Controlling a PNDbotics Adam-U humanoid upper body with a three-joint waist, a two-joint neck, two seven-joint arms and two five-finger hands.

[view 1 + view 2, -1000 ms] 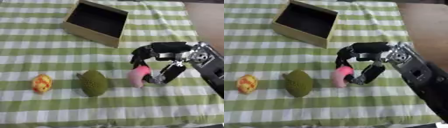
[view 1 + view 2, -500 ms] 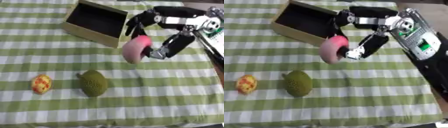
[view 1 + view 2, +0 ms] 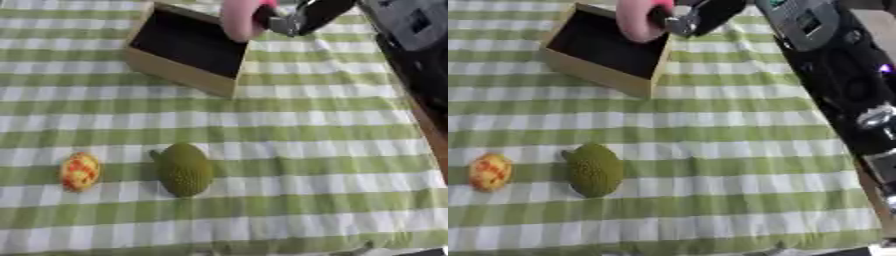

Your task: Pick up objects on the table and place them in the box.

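On the left of the green-and-white checked tablecloth [image 3: 289, 125] lies a small round fruit-like object, orange-red with yellow flecks [image 3: 80, 171]. Just to its right, apart from it, lies a bumpy dark-green oval object with a short stub at its upper left end [image 3: 183, 169], resting lengthwise on the cloth.

Farther back and slightly right stands an open rectangular box with tan cardboard-coloured walls and a black inside [image 3: 179, 75], set askew to the stripes of the cloth. Nothing can be made out in its dark interior.

Above the box's far right corner hangs a smooth pink rounded object [image 3: 239, 19], off the table and partly overlapping the box's rim in both views. The robot's right hand [image 3: 302, 17] comes in from the upper right and holds it: its black and silver fingers [image 3: 682, 20] are curled against the pink object's right side, pinching it, though most of the hand is cut off by the top edge. The black right arm [image 3: 833, 75] runs down the right side of the right eye view.

The left hand shows in neither view.
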